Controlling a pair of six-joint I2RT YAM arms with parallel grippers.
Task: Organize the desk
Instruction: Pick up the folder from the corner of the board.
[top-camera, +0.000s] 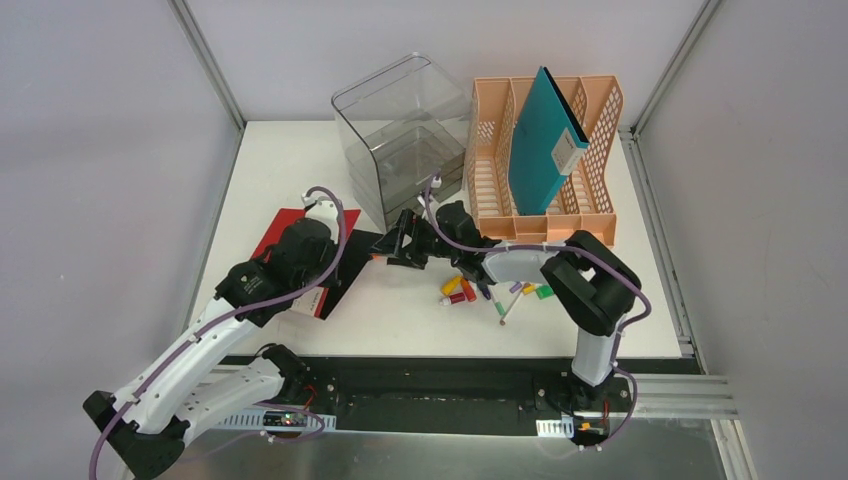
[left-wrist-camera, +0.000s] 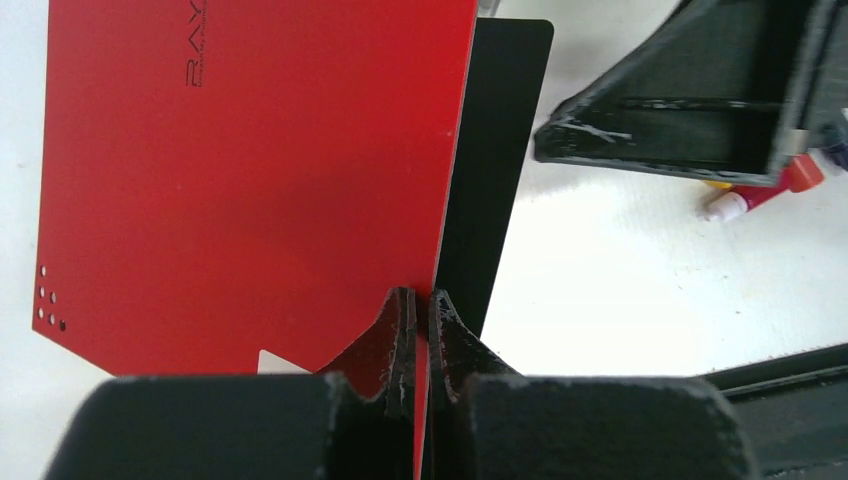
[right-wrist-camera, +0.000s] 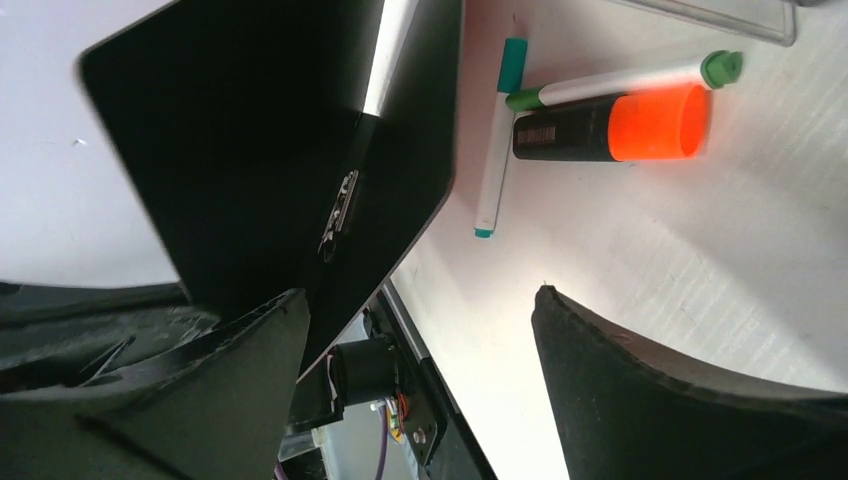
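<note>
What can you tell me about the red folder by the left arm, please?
The red folder is flat: a glossy red cover with faint dark lettering, small punched holes near one edge, and a black panel alongside. It is held up off the white desk, front left. The left gripper is shut on its edge; the open right gripper is at the black panel.

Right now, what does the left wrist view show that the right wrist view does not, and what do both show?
Only the left wrist view: the folder's red cover, its edge pinched in the shut left end effector. Only the right wrist view: a green-capped pen and a teal-capped pen lying crossed. Both: the folder's black inside, the white desk and the open right end effector.
</note>
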